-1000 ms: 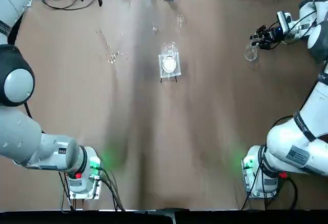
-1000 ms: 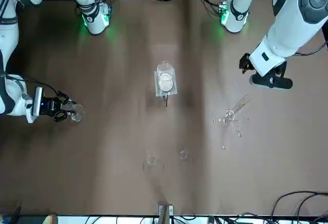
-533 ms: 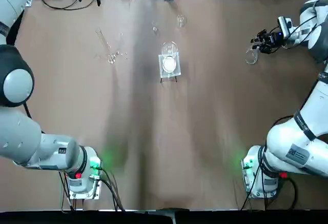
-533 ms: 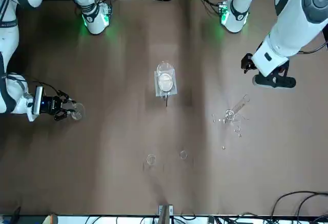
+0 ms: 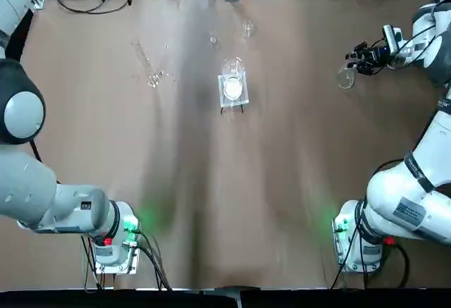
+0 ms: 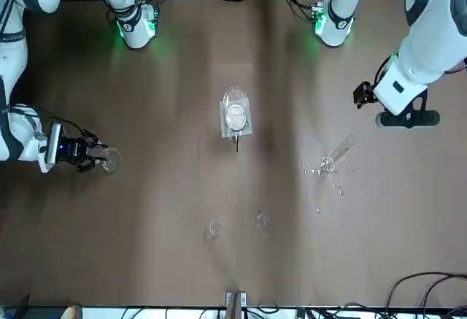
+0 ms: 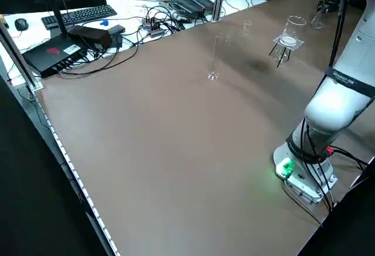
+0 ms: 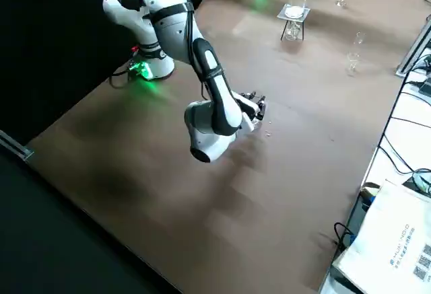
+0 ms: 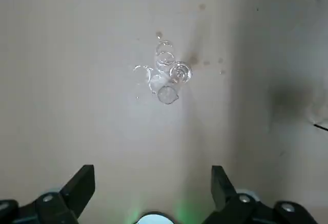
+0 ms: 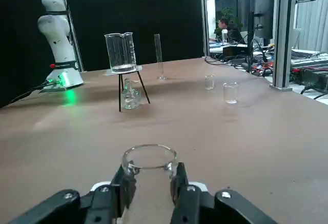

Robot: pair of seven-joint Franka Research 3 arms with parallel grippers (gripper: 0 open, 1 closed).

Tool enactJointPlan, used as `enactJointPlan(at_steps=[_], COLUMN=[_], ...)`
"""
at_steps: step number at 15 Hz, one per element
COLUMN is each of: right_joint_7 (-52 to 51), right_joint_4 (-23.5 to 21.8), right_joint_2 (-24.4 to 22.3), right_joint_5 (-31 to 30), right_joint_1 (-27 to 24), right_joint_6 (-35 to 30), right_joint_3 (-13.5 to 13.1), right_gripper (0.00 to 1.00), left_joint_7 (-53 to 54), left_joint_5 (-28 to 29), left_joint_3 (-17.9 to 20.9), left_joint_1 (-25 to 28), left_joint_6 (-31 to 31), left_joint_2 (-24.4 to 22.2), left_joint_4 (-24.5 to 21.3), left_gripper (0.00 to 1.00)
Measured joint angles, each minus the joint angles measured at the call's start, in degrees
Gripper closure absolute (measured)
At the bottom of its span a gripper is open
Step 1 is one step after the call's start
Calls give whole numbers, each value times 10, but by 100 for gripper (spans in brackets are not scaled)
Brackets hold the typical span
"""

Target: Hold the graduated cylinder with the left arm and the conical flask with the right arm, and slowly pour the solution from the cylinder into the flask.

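A wide brown surface fills the room's middle, with cables and electronics along its far edge and a dark backdrop behind the arm bases. Near the centre we see a clear beaker on a small black stand.

At the robot's right edge, we find the right gripper low over the surface with its jaws clamped on the neck of the conical flask; the right wrist view shows the flask's ringed mouth gripped between the two fingers.

The graduated cylinder stands upright on its small foot on the robot's left half of the surface, toward the far side, well apart from the flask. The left gripper hangs above the surface, almost straight over the cylinder, jaws spread apart and empty. In the left wrist view the cylinder appears almost end-on beyond the open fingers, so we judge the gripper looks down its long axis.

We judge the coming move turns on this: the cylinder's axis is vertical, the left arm is much the nearer, and it would need to approach from the side.
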Motion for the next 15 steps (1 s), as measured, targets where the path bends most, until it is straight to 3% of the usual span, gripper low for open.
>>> enactJointPlan(at_steps=[1, 3, 4, 5, 7, 15], right_joint_7=[-1, -2, -3, -4, -4, 4], right_joint_4=[0, 0, 0, 0, 0, 23], right_joint_2=[0, 1, 2, 5, 9, 9], right_joint_5=[1, 2, 2, 3, 6, 30], right_joint_1=[0, -3, -5, -9, -14, -81], right_joint_6=[0, -2, -3, -6, -15, -72], right_joint_3=[0, 0, 0, 0, 0, 0], right_gripper=[57, 40, 30, 28, 25, 26], left_joint_7=[-2, -2, -2, -2, 4, 5], left_joint_5=[0, -2, -12, -27, -42, -44], left_joint_3=[1, 20, 42, 67, 89, 94], left_joint_1=[3, -4, -16, -30, -36, -41], left_joint_6=[0, 0, 0, 1, 1, 2], left_joint_2=[-2, -13, -23, -34, -52, -55], left_joint_4=[1, 3, 3, 3, -1, -11], left_gripper=[0, 0, 0, 0, 0, 0])
